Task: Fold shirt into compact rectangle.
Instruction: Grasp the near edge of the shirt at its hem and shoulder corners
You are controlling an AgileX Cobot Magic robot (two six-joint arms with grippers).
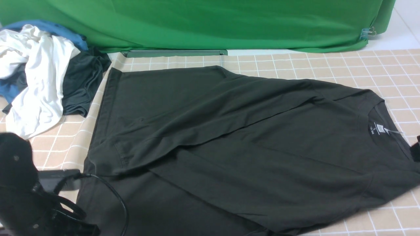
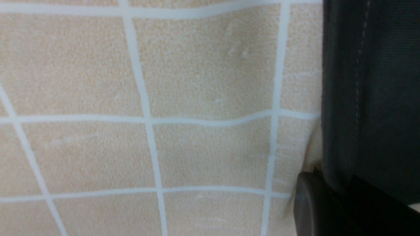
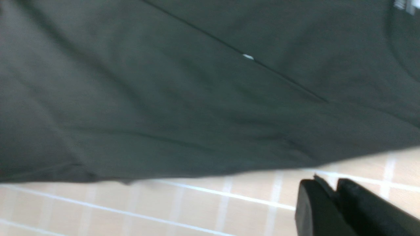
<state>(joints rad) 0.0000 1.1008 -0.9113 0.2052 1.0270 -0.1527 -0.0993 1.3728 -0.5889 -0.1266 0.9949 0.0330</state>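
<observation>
The black shirt (image 1: 236, 144) lies spread on the checked cloth, collar and label (image 1: 379, 128) to the right, its far side folded over toward the middle. At the shirt's left hem sits my left gripper (image 1: 78, 178). In the left wrist view that gripper (image 2: 334, 193) is shut on the stitched hem of the shirt (image 2: 370, 98), which runs down between the fingers. My right gripper (image 3: 331, 191) hangs over bare cloth just off the shirt's edge (image 3: 197, 114), fingers together with nothing between them. Only a dark sliver of the right gripper (image 1: 416, 152) shows by the collar in the front view.
A pile of clothes lies at the back left: a white garment (image 1: 36, 82), a dark teal-grey one (image 1: 82, 82) and a blue one (image 1: 49, 28). A green backdrop (image 1: 210, 23) hangs along the far edge. The left arm's cable (image 1: 118, 200) loops over the shirt's near corner.
</observation>
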